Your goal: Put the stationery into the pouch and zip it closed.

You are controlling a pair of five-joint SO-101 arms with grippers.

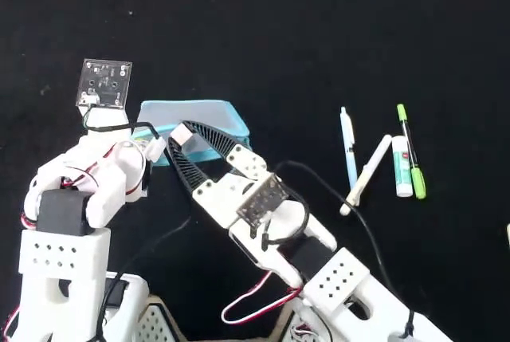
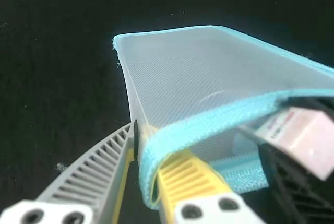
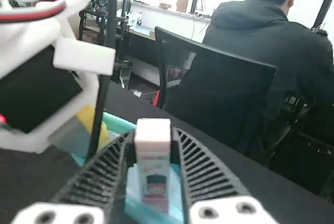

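While the pouch [image 1: 195,115] lies left of centre on the black table [image 1: 319,47], I see my left gripper [image 2: 142,140] clamped on its teal rim. My right gripper [image 1: 185,139] grasps an eraser [image 3: 152,145] at the pouch's mouth. A blue pen [image 1: 348,147], white pen [image 1: 368,173], white tube [image 1: 402,168] and green marker [image 1: 410,147] lie close together to the right.

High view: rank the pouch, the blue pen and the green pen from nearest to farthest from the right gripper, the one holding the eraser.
1. pouch, right at the right gripper, which holds the eraser at its opening.
2. blue pen, off to that gripper's right, the near side of the loose stationery.
3. green pen, the far right of that group.
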